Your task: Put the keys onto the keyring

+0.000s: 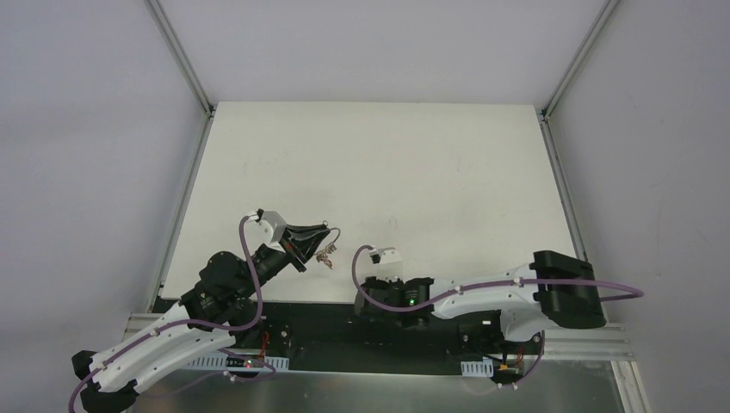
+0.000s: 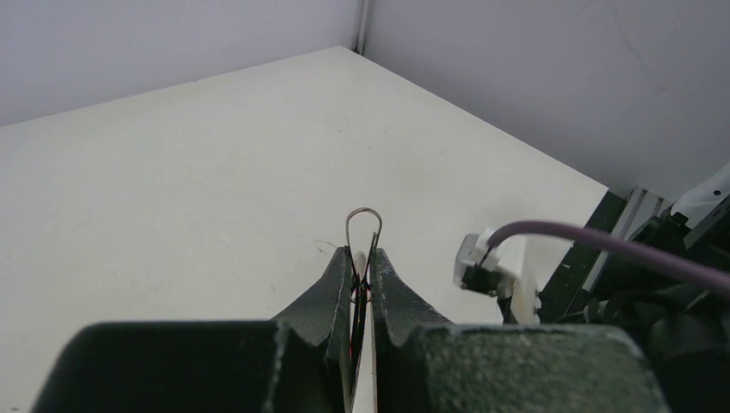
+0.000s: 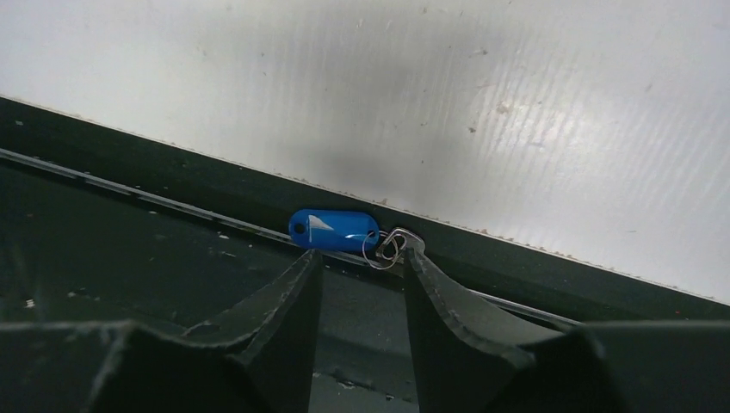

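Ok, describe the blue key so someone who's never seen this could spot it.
Find the white table's near edge, where a dark strip runs. The blue key lies there, just ahead of the right gripper. It is the only blue thing: an oblong plastic head.

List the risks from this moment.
The blue key lies on the dark ledge off the table, before the open right pincer. Lying flat there, it may be hard to grip. The left pincer pinches the keyring with little loop showing, so threading may fail.
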### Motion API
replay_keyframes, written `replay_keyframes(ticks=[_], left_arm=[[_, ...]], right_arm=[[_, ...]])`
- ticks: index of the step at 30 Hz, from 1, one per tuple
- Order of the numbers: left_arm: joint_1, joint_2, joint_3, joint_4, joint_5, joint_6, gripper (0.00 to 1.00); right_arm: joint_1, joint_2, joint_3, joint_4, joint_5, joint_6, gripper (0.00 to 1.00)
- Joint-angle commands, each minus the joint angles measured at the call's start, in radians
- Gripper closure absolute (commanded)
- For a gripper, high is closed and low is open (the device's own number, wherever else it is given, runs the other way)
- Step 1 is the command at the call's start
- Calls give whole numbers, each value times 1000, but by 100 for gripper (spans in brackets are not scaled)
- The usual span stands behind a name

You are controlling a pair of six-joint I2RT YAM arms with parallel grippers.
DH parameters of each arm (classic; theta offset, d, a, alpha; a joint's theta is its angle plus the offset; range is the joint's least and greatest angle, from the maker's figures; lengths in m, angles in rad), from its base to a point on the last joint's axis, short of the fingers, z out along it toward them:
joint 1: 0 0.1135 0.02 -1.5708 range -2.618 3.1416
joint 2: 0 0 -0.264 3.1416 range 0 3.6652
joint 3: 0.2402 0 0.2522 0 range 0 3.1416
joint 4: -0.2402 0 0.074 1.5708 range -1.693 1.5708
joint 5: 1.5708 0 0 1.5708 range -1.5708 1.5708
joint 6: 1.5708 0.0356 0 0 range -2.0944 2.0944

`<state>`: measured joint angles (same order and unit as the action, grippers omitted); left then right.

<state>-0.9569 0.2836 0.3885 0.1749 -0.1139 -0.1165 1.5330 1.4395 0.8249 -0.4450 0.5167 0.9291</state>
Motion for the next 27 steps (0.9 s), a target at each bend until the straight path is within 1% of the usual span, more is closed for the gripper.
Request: replay_keyframes(ticks=[1, 6, 10, 14, 20, 23, 27], left_arm=[[-13, -5, 10, 49, -9, -11, 100], [-14, -7, 7, 49, -6, -12, 100], [-14, -4, 7, 51, -6, -12, 100], [-13, 3, 7, 54, -7, -11, 100], [-13, 12, 7, 58, -8, -11, 100], [-13, 15, 7, 60, -6, -13, 100], [-13, 15, 8, 60, -6, -12, 100]], right_arm=[[5, 110, 76, 13, -75, 15, 57], [16, 209, 109, 35, -120, 2, 53], [17, 251, 120, 37, -121, 24, 51], [15, 258, 135, -41, -62, 82, 49], [13, 207, 91, -99, 2, 193, 47], [13, 219, 102, -147, 0, 223, 45], [15, 256, 108, -135, -38, 222, 41]])
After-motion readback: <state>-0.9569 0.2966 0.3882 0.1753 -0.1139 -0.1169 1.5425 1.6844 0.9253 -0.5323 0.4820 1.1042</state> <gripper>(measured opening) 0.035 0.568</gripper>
